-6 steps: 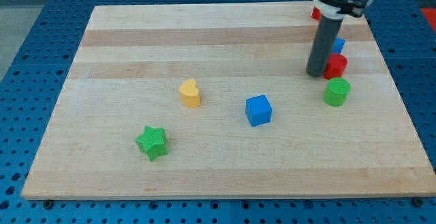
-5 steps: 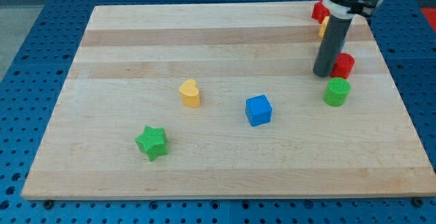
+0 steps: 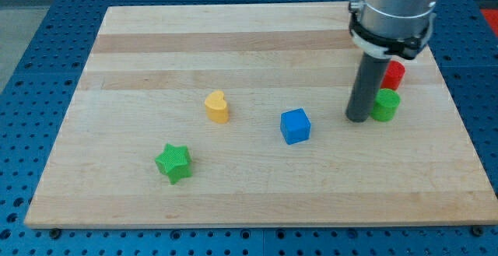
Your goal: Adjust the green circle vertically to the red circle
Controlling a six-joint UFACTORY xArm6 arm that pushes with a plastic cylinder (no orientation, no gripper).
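Resting on the pale wooden board (image 3: 233,46), my tip (image 3: 359,119) (a plain dark rod, nothing to grasp with) touches the ribbed green circle (image 3: 385,105) at its 9 o'clock side. The red circle (image 3: 394,75) sits just beside, at 1 o'clock. Previously my tip stood beside the red circle. The blue cube (image 3: 295,126) lies apart.

Green circle (image 3: 385,105) upright at board's right, red circle (image 3: 394,75) just above it, nearly touching.
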